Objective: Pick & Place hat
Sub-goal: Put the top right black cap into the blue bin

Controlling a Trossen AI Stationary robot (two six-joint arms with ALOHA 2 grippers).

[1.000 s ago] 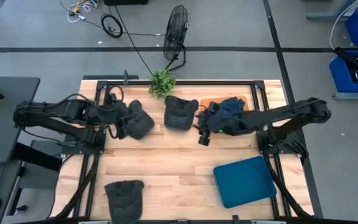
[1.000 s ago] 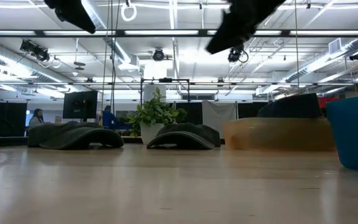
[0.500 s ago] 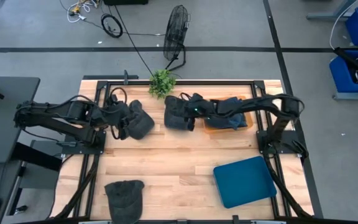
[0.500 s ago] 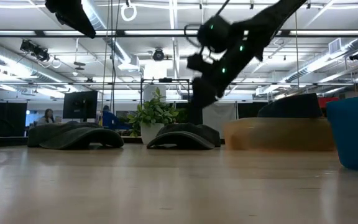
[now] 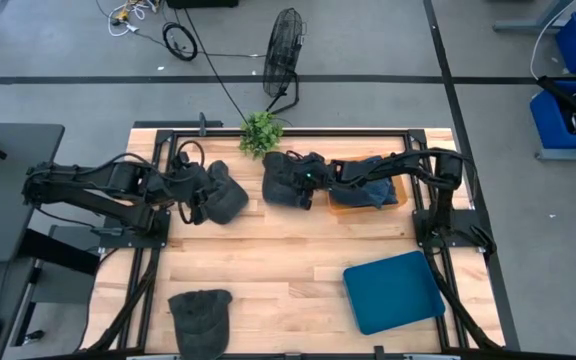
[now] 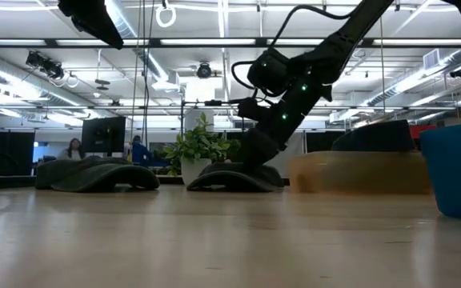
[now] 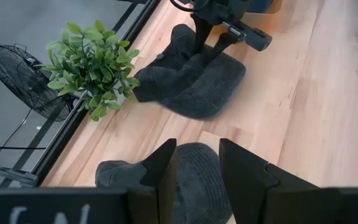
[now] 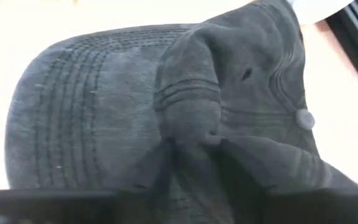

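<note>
- The right gripper (image 5: 304, 186) sits at upper centre of the high view, pressed onto the middle hat (image 5: 284, 180), which lies on the table (image 5: 268, 260) just below the potted plant (image 5: 259, 132).
- In the right wrist view the middle hat (image 8: 166, 118) fills the frame and its cloth bunches into a fold at the centre where the fingers meet it; the jaws are closing on that fold.
- In the low view the right gripper (image 6: 256, 156) comes down at a slant onto the crown of the middle hat (image 6: 234, 178), at centre frame, with the potted plant (image 6: 194, 148) just to its left.
- The left gripper (image 5: 190, 200) rests at centre left of the high view, over the left hat (image 5: 223, 193).
- In the left wrist view its fingers (image 7: 160, 177) stand apart either side of the left hat (image 7: 194, 180) at bottom centre; the jaws are released, holding nothing.
- A further hat (image 5: 366, 178) lies in the orange tray (image 5: 393, 198), upper right of centre in the high view, under the right arm.
- A fourth hat (image 5: 199, 312) lies at the lower left edge of the table.
- A blue bin lies at lower right.
- A floor fan (image 5: 284, 45) stands beyond the table, top centre.
</note>
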